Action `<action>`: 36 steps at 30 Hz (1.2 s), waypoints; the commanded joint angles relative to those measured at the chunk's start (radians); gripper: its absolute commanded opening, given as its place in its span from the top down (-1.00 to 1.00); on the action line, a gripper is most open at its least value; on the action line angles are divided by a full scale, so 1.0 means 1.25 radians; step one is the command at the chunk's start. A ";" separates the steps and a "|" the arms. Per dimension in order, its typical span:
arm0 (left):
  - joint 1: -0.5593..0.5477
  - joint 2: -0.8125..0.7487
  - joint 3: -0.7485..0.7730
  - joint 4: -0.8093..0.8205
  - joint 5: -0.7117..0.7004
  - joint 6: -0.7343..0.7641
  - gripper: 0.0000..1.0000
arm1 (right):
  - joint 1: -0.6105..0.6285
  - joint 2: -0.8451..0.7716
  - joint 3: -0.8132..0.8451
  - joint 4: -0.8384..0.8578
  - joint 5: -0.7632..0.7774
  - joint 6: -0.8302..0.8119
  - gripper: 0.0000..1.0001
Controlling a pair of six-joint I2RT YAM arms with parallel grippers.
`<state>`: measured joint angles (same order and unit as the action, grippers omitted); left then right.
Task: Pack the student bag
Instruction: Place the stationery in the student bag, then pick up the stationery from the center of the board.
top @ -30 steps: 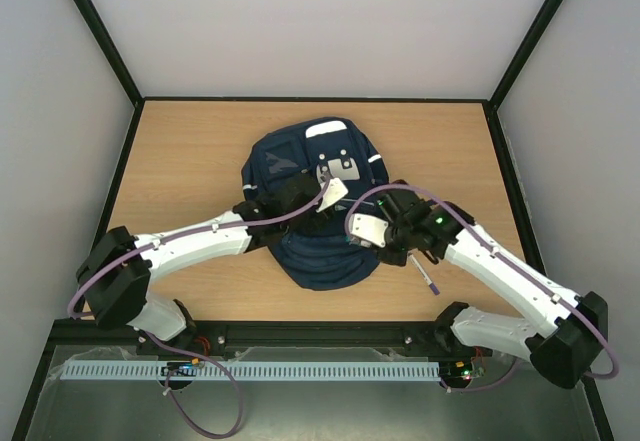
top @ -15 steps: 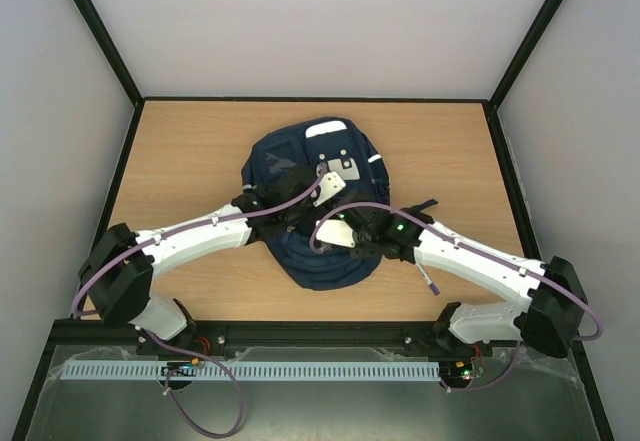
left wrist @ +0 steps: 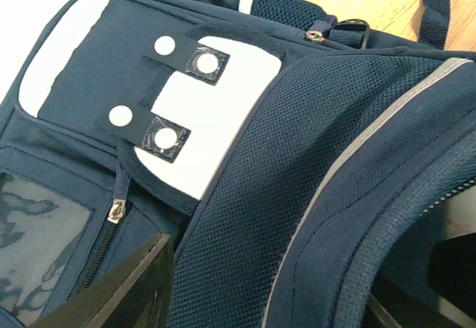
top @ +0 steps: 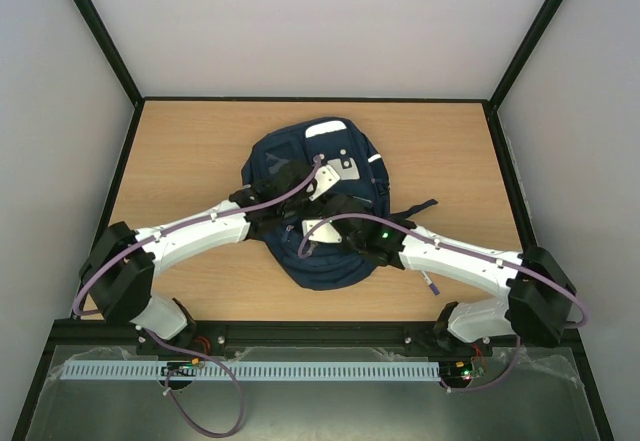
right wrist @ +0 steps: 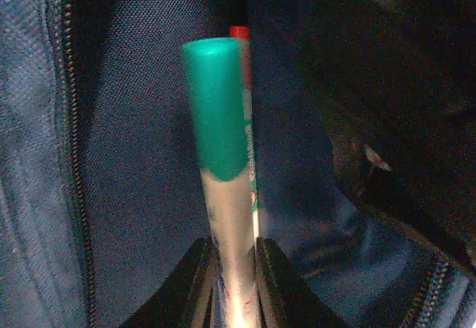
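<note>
The navy student bag [top: 300, 166] lies in the middle of the table, its grey-white buckle patch [top: 345, 169] up. My left gripper [top: 292, 204] sits on the bag's upper wall; in the left wrist view thick mesh fabric [left wrist: 268, 216] fills the gap between its fingers [left wrist: 126, 291]. My right gripper [top: 318, 233] is over the bag's lower part. In the right wrist view it is shut [right wrist: 234, 268] on a white marker with a green cap [right wrist: 216, 112], with a thin red-tipped pen beside it. The marker points into the bag's dark blue inside [right wrist: 141, 157].
A thin purple-white pen [top: 430, 283] lies on the table by my right forearm. A dark strap [top: 415, 206] trails from the bag to the right. A zipper line [right wrist: 71, 120] runs down the left of the right wrist view. Black frame rails border the table.
My right gripper has moved left, from the bag's right edge to over its lower middle, carrying the marker. My left gripper has stayed on the bag and shifted only slightly.
</note>
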<state>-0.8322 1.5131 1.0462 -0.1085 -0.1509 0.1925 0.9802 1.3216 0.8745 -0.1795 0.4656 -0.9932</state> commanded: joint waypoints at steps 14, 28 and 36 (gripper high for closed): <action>0.010 -0.005 0.029 0.004 -0.029 -0.019 -0.05 | -0.001 -0.017 0.037 -0.078 -0.025 0.143 0.40; 0.010 -0.008 0.028 -0.001 -0.025 -0.020 -0.08 | -0.226 -0.257 -0.004 -0.264 -0.288 0.386 0.46; 0.010 -0.009 0.028 -0.004 -0.024 -0.021 -0.11 | -0.559 -0.216 0.066 -0.410 -0.515 0.426 0.47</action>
<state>-0.8265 1.5127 1.0481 -0.1257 -0.1608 0.1753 0.4488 0.9810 0.8818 -0.4984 0.0299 -0.5140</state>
